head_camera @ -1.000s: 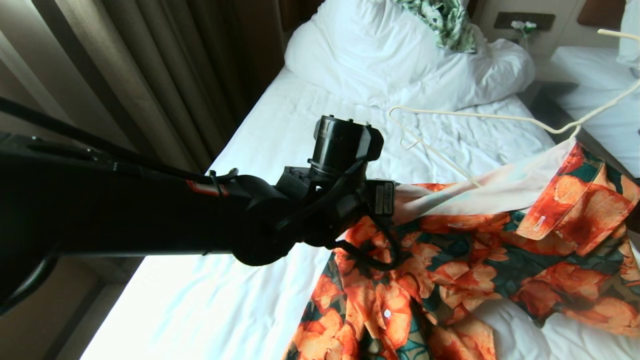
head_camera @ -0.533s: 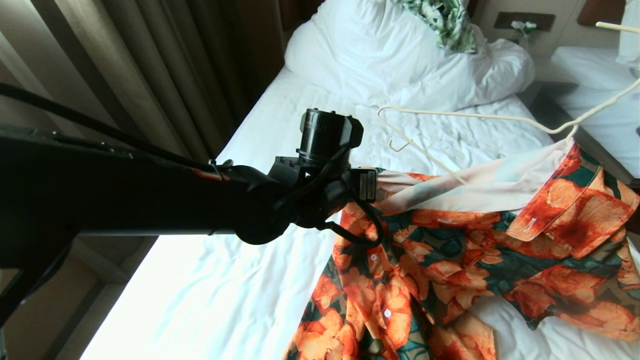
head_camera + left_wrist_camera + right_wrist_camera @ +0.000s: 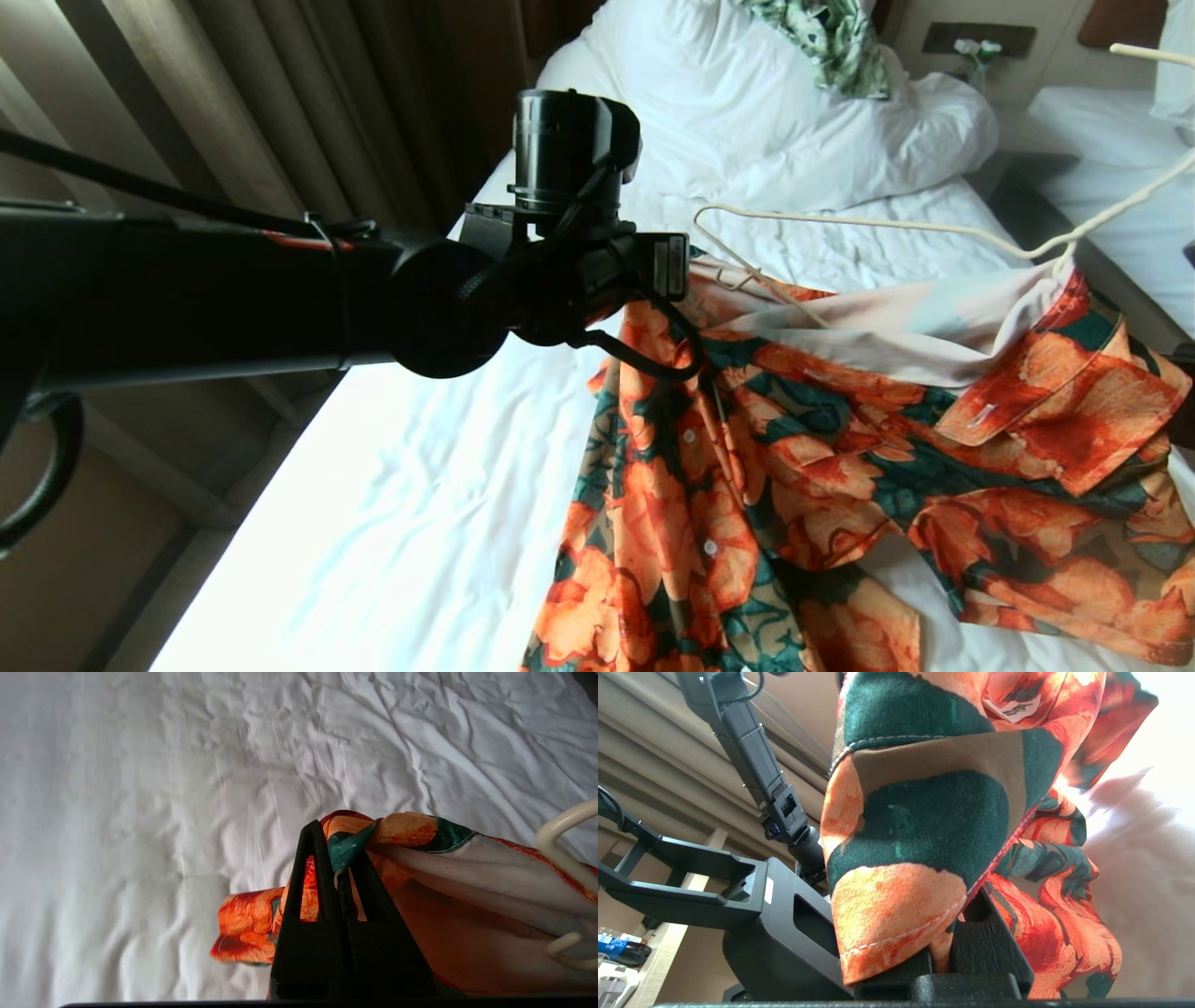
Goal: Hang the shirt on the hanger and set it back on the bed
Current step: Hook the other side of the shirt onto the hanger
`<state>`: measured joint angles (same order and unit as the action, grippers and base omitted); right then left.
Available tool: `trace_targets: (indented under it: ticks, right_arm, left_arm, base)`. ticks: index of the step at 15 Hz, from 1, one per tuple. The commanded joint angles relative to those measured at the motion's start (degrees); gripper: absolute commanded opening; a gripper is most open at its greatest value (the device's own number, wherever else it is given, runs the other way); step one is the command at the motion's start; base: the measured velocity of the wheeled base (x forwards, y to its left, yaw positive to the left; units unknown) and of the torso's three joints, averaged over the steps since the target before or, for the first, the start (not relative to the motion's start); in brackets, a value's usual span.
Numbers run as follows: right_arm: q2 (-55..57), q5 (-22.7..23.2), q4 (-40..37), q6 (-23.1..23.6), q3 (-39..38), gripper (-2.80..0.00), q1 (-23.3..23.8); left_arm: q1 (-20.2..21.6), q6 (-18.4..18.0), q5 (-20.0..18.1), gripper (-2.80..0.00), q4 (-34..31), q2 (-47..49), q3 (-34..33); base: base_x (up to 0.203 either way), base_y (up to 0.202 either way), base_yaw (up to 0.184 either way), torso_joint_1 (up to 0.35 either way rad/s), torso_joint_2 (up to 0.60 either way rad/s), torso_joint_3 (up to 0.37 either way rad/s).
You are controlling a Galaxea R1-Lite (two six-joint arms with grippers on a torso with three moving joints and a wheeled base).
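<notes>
left gripper (image 3: 337, 858): from my seat its fingers look fully pinched together on a bunched edge of the shirt (image 3: 794, 439), held up over the bed (image 3: 373, 485), out at the end of the arm crossing the head view.
right gripper (image 3: 945, 947): fingers closed down on another fold of the same shirt; wrist cam is flower print in the middle and right, with my other arm and the curtains at the left.
shirt: stretched between my two grips, pale inside showing along the top, rest draping down onto the sheet.
hanger (image 3: 840, 219): up in the air over the shirt, one end going in under the cloth near my left grip.
pillow (image 3: 709, 103): at the head end, green-and-white cloth (image 3: 831, 37) lying on it.
</notes>
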<state>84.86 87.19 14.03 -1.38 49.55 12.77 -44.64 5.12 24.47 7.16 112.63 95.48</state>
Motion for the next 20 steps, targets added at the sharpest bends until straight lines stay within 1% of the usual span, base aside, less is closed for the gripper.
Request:
trace_targets:
  ticks: [1, 3, 7, 9, 10, 12, 14, 17, 19, 20]
  right_arm:
    - [0.34, 0.48, 0.12, -0.03, 0.26, -2.80, -0.16]
    - [0.49, 0.48, 0.12, -0.29, 0.46, -2.80, -0.81]
    - [0.32, 0.48, 0.09, -0.38, 0.88, -2.80, -2.23]
    - [0.40, 0.48, -0.55, -0.43, 1.92, -2.80, -2.39]
    - [0.40, 0.48, -1.51, -0.48, 2.83, -2.80, -2.39]
    - [0.40, 0.48, -4.54, -1.05, 5.56, -2.80, -2.39]
    - [0.38, 0.48, -4.84, -1.17, 6.48, -2.80, -2.48]
    - [0.45, 0.48, -4.81, -2.61, 7.54, -2.80, -2.44]
    - [0.00, 0.48, -4.89, -2.84, 8.02, -2.80, -2.62]
    - [-0.04, 0.48, -4.98, -2.84, 8.01, -2.80, -2.57]
  left_arm:
    - [-0.08, -0.82, 0.45, -2.80, 0.29, -1.23, 1.21]
    - [-0.71, -1.25, 1.72, -2.80, 0.04, -1.72, 2.87]
    - [-4.14, -2.61, 2.45, -2.80, 0.52, -2.91, 4.32]
    - [-5.38, -3.84, 4.46, -2.80, 0.49, -2.95, 6.22]
    - [-5.99, -4.28, 4.79, -2.80, 0.52, -3.07, 6.56]
    - [-8.04, -4.66, 4.96, -2.80, 0.48, -4.33, 6.65]
    - [-10.35, -4.66, 5.06, -2.80, 0.29, -5.52, 6.06]
    - [-13.40, -4.68, 5.20, -2.80, -0.03, -6.54, 5.64]
    - [-13.45, -4.79, 5.15, -2.80, -0.04, -6.16, 5.45]
    - [-12.47, -5.23, 5.08, -2.80, -0.01, -5.95, 4.69]
  base:
    - [0.000, 0.000, 0.000, 0.000, 0.00, 0.000]
    - [0.000, 0.000, 0.000, 0.000, 0.00, 0.000]
    - [0.000, 0.000, 0.000, 0.000, 0.00, 0.000]
    - [0.000, 0.000, 0.000, 0.000, 0.00, 0.000]
    - [0.000, 0.000, 0.000, 0.000, 0.00, 0.000]
    - [0.000, 0.000, 0.000, 0.000, 0.00, 0.000]
    - [0.000, 0.000, 0.000, 0.000, 0.00, 0.000]
    - [0.000, 0.000, 0.000, 0.000, 0.00, 0.000]
    - [0.000, 0.000, 0.000, 0.000, 0.00, 0.000]
    - [0.000, 0.000, 0.000, 0.000, 0.00, 0.000]
